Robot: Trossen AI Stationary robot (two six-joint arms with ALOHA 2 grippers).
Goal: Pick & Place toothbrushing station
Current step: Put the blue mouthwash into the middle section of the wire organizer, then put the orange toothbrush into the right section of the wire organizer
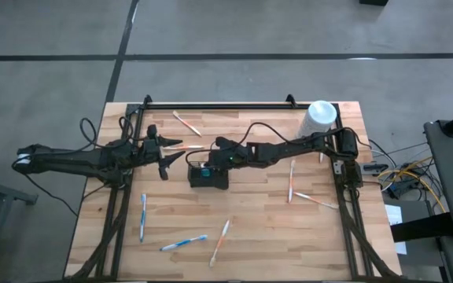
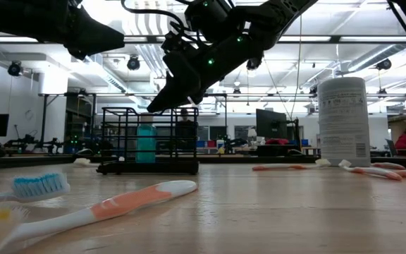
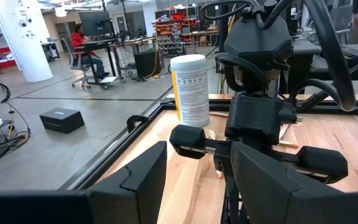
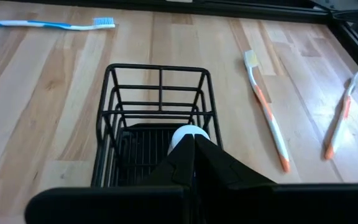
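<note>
- The wooden table (image 1: pixel 258 236) carries everything; the black wire basket (image 1: pixel 208 176) stands near its middle and serves as the landmark here.
- The left arm reaches in from the table's left edge, and the left gripper (image 1: pixel 166 155) hangs just left of the basket with its jaws partly open and nothing between them. The left wrist view shows that gap clearly, with the right arm's wrist close ahead.
- The right arm stretches from the far right corner, and the right gripper (image 4: pixel 194 163) sits over the basket's far rim with its jaws pressed together. From above it merges with the basket; the right wrist view shows the closed fingers.
- A white-topped canister (image 1: pixel 318 118) stands well to the right of the basket, at the far right corner.
- The low view shows a teal tube (image 2: pixel 145 144) upright inside the basket; the right wrist view shows a white round top (image 4: pixel 189 134) there instead.
- Toothbrushes lie scattered around the basket: orange ones (image 1: pixel 292 182) to its right, a blue one (image 1: pixel 183 243) in front, another orange one (image 2: pixel 111 206) nearest the low camera.
- The left wrist view shows a seated person (image 3: pixel 86 46) in the room beyond.
</note>
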